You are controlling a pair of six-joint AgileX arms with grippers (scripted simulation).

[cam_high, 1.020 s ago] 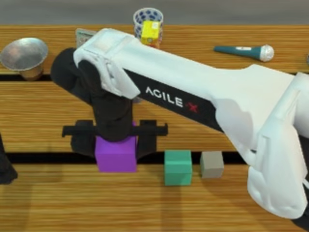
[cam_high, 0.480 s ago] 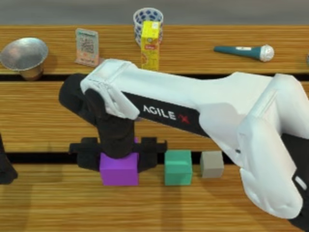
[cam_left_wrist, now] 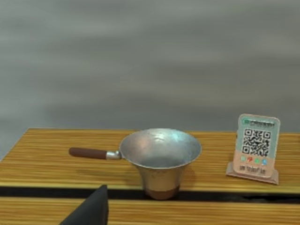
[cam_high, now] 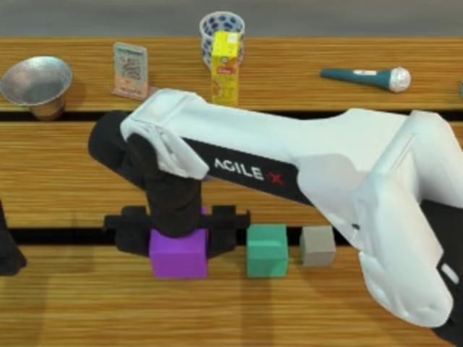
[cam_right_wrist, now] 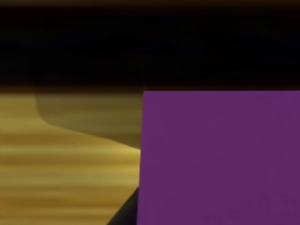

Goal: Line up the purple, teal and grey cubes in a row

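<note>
- Right arm [cam_high: 311, 173]: it reaches across the table from the top view's right, and its right gripper [cam_high: 178, 233] is down over the purple cube. Since a second ago it has carried the cube a little toward the teal one and lowered it; over the last half second nothing has shifted, so the move looks finished.
- Purple cube [cam_high: 178, 254]: it sits at the left end of the line, just beside the teal cube, between the black fingers [cam_high: 224, 228]. The fingers stand close against its two sides, so I judge the gripper clamped on it, release not yet made. The right wrist view shows the cube's face [cam_right_wrist: 220, 159] filling much of the picture over the wooden table [cam_right_wrist: 56, 159].
- Teal cube [cam_high: 267, 250]: middle of the line, free of any gripper.
- Grey cube [cam_high: 317, 246]: right end, just beside the teal one, its front edge set slightly farther back.
- Judgement: the three cubes already form a row, so letting go and lifting clear is likely all that remains.
- Left arm: parked at the table's left edge; only a dark part [cam_high: 9, 249] shows. Its wrist camera looks at a metal pan [cam_left_wrist: 159, 157] and a QR-code stand [cam_left_wrist: 255, 147].
</note>
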